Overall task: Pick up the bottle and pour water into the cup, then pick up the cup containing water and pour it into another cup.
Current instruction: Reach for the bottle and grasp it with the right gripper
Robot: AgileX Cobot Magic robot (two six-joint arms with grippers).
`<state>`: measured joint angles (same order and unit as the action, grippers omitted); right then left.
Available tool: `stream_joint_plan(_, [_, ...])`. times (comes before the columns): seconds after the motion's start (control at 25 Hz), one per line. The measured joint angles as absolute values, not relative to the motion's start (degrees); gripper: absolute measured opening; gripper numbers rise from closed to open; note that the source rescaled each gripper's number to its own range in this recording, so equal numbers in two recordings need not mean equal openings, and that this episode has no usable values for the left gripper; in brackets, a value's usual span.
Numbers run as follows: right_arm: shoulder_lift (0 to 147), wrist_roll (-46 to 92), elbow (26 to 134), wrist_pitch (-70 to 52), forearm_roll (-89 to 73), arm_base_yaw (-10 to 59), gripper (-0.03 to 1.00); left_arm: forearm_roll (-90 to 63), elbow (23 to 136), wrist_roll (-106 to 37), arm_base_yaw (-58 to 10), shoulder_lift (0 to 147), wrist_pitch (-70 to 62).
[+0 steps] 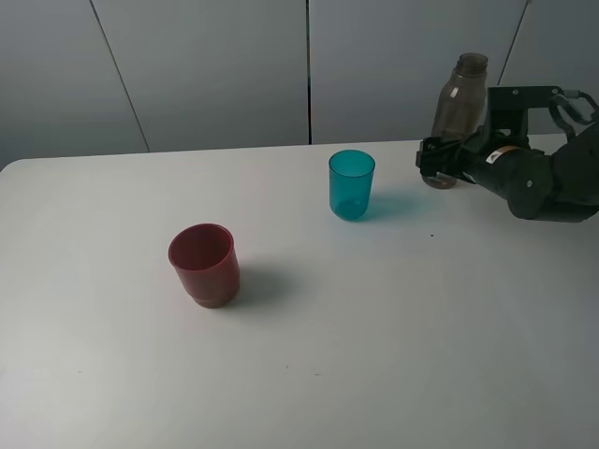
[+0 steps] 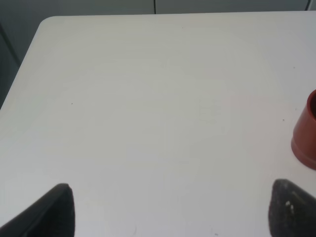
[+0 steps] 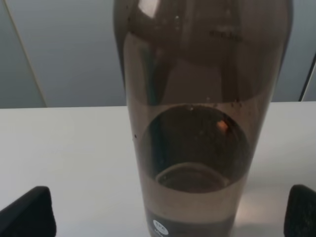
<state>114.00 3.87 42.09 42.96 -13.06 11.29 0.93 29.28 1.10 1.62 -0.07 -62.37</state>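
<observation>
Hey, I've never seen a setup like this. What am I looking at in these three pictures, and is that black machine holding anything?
This is a robot with two arms, working at a white table. Each arm ends in a gripper, a two-fingered claw. The wide picture comes from a camera mounted high, off the arms. The other two come from cameras on the wrists, looking out between the fingers, hence the dark tips in their corners. On the table stand a dark red cup, a teal cup and a smoky bottle, partly full of liquid. The right gripper has its fingers either side of the bottle's lower part, but wide open, so nothing is held. The left gripper is open too, the red cup at the edge of its view.
</observation>
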Motion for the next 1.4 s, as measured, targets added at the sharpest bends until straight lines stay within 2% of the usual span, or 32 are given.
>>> stream_joint_plan(1.4, [123.7, 8.6, 54.2, 43.6, -16.7, 10.4, 1.00, 0.9, 29.3, 1.1, 1.6, -0.1, -62.4])
